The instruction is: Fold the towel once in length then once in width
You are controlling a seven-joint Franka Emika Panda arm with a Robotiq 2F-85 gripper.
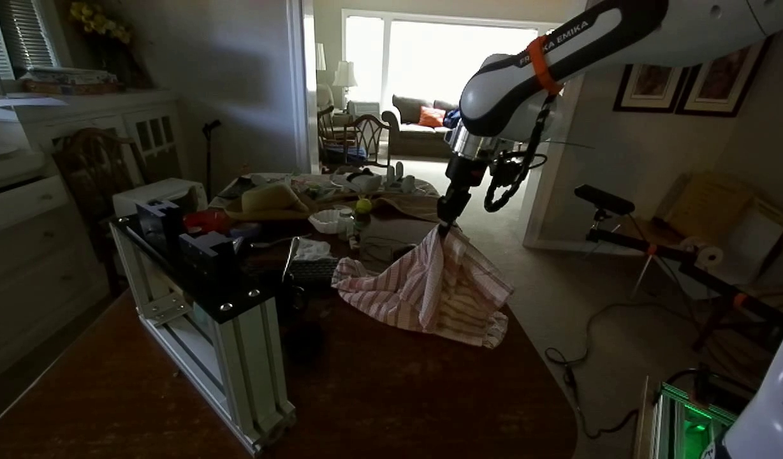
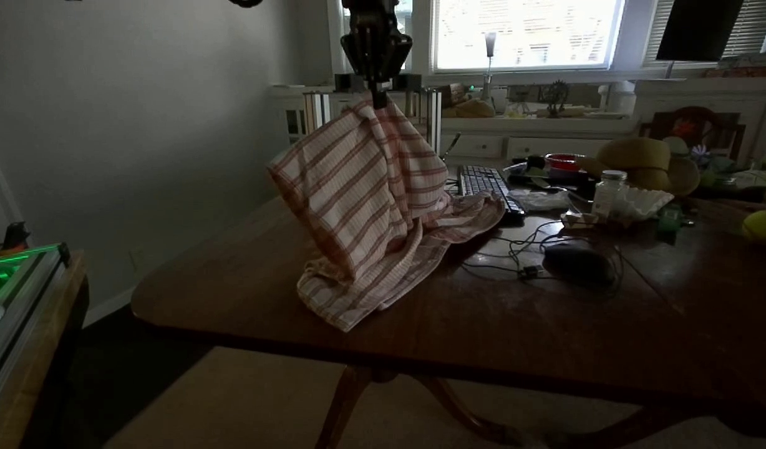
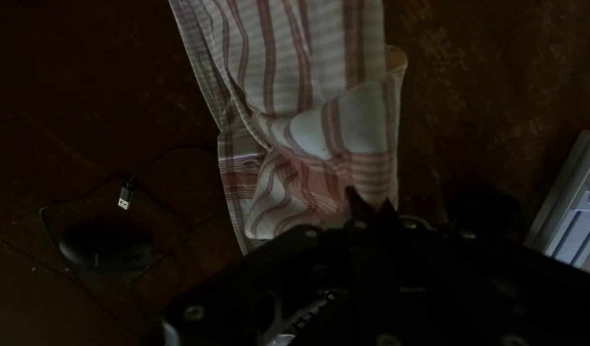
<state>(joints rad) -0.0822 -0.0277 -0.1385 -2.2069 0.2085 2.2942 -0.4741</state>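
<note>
Okay so the towel (image 2: 358,193) is half up in the air: the pinched spot is at its 12 o'clock and the cloth drapes from there like a lopsided tent. In an exterior view, one free corner of the lifted part pokes out around 10 o'clock. The lower part lies rumpled on the table (image 2: 233,274), with a corner near 6 and a tail running out to 3.

The gripper (image 2: 378,98) has its jaws squeezed together on a bit of cloth, just that one spot, so both sides droop.

My read: this is fold one, the lengthwise one, lifted but not laid over. Can't tell for sure which edge is in the grip tbh. Next I'd carry the pinched bit across the part lying down, lower it till the edges roughly line up, then let go. With a single pinch point I'd expect bunching, so go slow and maybe tug it flat before the widthwise fold, which isn't done.

Further out, the keyboard (image 2: 483,182) sits by the tail, between 2 and 3 o'clock; touching or not, I can't tell. The mouse (image 2: 579,262) is past 3, apart from the cloth. A metal frame (image 1: 254,370) stands at 8 o'clock in an exterior view.
</note>
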